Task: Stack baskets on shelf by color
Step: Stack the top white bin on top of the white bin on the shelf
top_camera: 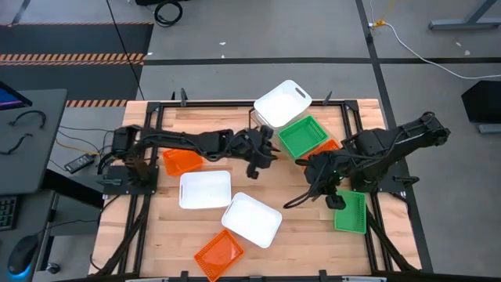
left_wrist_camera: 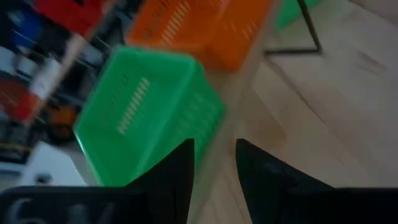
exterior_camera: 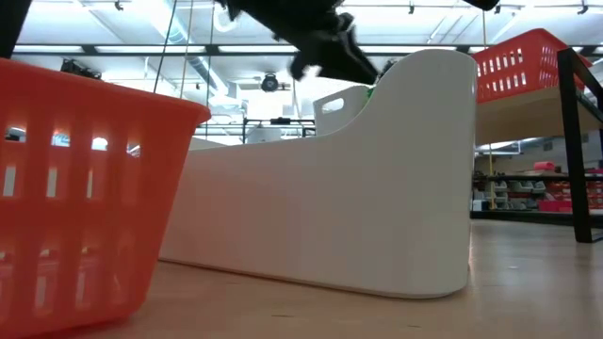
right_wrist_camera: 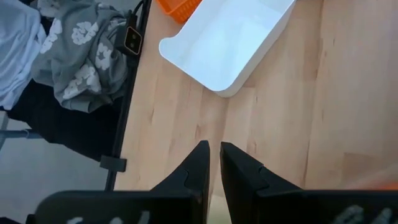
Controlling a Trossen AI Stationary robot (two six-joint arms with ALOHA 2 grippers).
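With my left end effector (top_camera: pixel 262 157) spread and empty near the green slotted plastic basket (top_camera: pixel 303 136) on the slanted plywood shelf (top_camera: pixel 325 117), I judge this light, stiff, slippery tray best pinched by 1 thin rim wall.

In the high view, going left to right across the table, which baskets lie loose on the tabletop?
Orange basket → white basket → orange basket → white basket → green basket.
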